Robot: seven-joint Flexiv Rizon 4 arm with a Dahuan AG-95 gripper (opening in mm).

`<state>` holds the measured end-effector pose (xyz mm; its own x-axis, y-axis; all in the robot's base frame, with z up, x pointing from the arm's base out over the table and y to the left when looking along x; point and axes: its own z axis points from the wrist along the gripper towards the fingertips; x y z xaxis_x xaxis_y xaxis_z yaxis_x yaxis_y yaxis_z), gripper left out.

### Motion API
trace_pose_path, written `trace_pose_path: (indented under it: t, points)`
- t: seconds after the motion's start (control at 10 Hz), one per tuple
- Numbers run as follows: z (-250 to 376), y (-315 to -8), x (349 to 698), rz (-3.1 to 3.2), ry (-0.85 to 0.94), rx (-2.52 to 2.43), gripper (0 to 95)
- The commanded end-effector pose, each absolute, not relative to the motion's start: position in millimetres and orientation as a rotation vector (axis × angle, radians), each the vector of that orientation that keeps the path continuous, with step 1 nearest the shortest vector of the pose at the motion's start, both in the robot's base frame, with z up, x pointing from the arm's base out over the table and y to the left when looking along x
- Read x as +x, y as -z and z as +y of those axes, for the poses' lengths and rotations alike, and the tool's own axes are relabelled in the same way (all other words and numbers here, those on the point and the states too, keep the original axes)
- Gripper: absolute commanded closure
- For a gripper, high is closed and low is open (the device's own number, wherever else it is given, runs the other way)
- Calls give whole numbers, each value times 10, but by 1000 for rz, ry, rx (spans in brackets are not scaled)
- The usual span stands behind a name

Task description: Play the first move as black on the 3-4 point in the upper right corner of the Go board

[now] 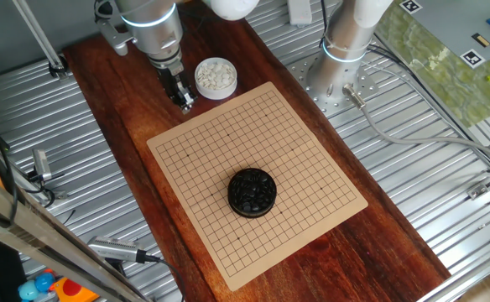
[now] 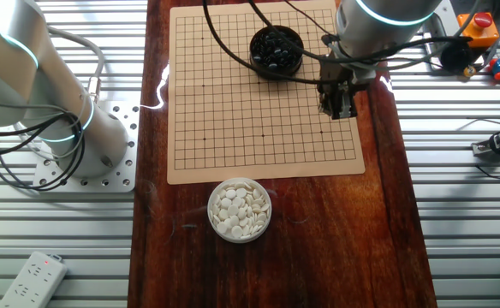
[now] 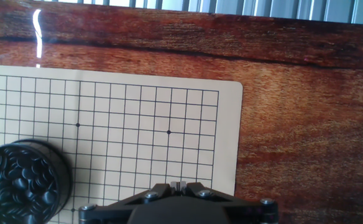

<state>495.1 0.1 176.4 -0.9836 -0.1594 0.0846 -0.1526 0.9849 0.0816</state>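
Observation:
The Go board (image 1: 295,151) lies on the wooden table; it also shows in the other fixed view (image 2: 233,111) and the hand view (image 3: 138,124). A round bowl of black stones (image 1: 252,192) stands on the board, also seen in the other fixed view (image 2: 276,49) and at the lower left of the hand view (image 3: 23,180). My gripper (image 1: 185,104) hangs above the board's edge near a corner (image 2: 338,109). In the hand view the gripper (image 3: 178,184) has its jaws together. No stone shows between them. No stone lies on the grid.
A white bowl of white stones (image 1: 216,77) stands on the wood just off the board (image 2: 240,210). The arm's base (image 1: 337,67) is bolted beside the table. Ribbed metal surrounds the wooden top (image 3: 293,124).

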Motion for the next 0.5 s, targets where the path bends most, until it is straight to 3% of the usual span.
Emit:
trace_pose_path:
  t: [0.1,0.5]
  points:
    - [-38,-1787,5000,-3000,134,264,950]
    - [-249,-1856,5162,-2979,145,322,950]
